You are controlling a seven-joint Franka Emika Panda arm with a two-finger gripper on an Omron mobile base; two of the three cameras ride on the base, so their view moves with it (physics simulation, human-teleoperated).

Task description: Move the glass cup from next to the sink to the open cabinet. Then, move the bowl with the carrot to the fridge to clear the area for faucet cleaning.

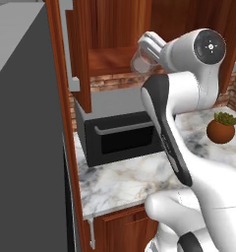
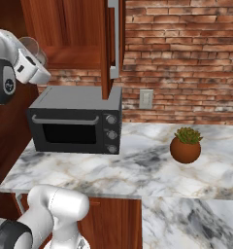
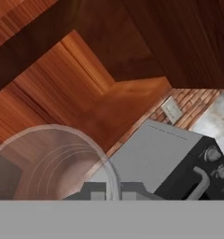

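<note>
Marble counter (image 2: 138, 170) runs under a red brick wall (image 2: 186, 48), with the fridge's (image 1: 26, 138) flat grey side showing at the far left of the left base view. To its right sits a black microwave (image 2: 77, 127), and above it the open cabinet (image 1: 110, 56) with its wood shelf. The gripper (image 1: 145, 53) holds the glass cup (image 1: 142, 61) tilted at the shelf's front edge, its fingers closed around the rim. The hand view adds the cup's clear round wall (image 3: 53, 163) seen close, over the shelf. The right base view shows a wall outlet (image 2: 146, 98) and, further right, a potted succulent (image 2: 185, 145). No writing is readable.
</note>
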